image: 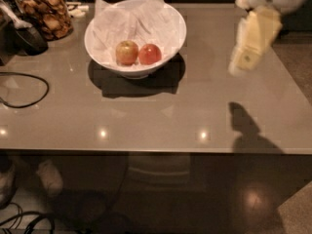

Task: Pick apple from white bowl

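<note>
Progress: hardly begun, by my reading. The small, round, evenly deep-red apple lies ungrasped in the large round white bowl, so the reach, descent, grasp and lift all look left to do.
Counter: smooth, glossy grey-brown counter, mirroring small lights and carrying the white bowl.
Bowl: wide-rimmed, smooth-walled, lined with crumpled white paper.
Gripper: pale cream, blocky gripper, in the air well to the right of the white bowl. It is open.
Apple: low in the white bowl, just beside a paler yellow-and-red blushed apple.
</note>
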`<action>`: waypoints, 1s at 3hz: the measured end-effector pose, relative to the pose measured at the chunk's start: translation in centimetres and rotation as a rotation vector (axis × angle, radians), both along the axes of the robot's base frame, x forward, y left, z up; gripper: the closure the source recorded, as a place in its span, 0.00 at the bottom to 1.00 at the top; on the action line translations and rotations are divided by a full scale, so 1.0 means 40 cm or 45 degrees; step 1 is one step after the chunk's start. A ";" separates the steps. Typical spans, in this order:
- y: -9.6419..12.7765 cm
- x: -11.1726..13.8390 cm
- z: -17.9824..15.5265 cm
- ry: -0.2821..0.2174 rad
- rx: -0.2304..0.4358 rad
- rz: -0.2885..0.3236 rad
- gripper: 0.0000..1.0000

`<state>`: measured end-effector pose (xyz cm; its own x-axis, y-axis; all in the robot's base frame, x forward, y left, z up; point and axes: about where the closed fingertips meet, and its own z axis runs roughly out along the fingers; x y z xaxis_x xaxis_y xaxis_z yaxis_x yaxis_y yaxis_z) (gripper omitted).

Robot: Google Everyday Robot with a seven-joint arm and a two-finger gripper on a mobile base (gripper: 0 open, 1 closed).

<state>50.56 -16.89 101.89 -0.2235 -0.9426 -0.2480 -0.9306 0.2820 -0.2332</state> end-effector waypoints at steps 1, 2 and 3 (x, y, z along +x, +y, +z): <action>0.109 0.106 0.079 -0.081 0.020 0.084 0.00; 0.153 0.131 0.120 -0.161 0.070 0.118 0.00; 0.172 0.159 0.089 -0.150 0.109 0.108 0.00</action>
